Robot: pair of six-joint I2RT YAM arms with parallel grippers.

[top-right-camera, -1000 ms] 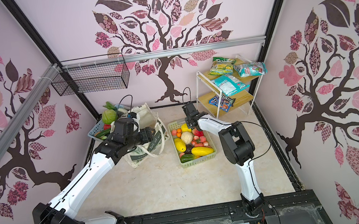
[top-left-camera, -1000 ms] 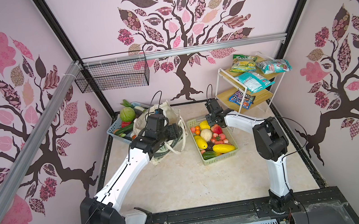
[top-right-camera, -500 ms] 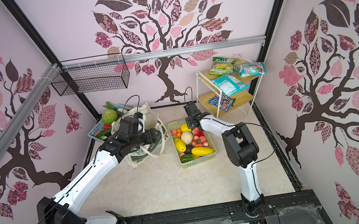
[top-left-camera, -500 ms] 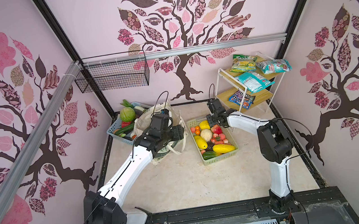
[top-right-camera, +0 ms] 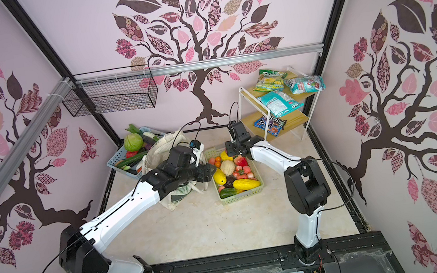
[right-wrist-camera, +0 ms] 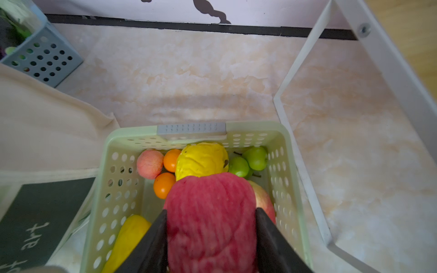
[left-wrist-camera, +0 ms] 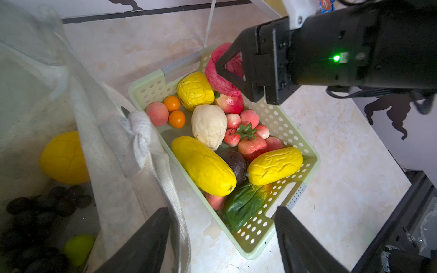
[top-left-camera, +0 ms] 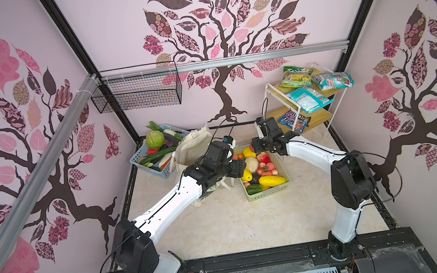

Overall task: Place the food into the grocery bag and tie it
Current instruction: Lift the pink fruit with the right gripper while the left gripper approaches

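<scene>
Right gripper (right-wrist-camera: 210, 211) pinches a red fruit (right-wrist-camera: 208, 238) over the far end of the basket (left-wrist-camera: 272, 118); left gripper (left-wrist-camera: 221, 210), spread and empty, hangs between it and the bag (left-wrist-camera: 106, 141).

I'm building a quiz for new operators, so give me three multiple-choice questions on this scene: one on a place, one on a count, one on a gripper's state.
1. Where is the dark grape bunch? A) in the blue basket B) on the shelf C) inside the grocery bag
2. How many small oranges lie in the pale-green basket? A) one B) two C) four
3. The right gripper is: A) shut on the red fruit B) open C) shut on a snack packet

1 C: grapes lie inside the cloth. 2 B: two, side by side. 3 A: it clamps the fruit.
</scene>
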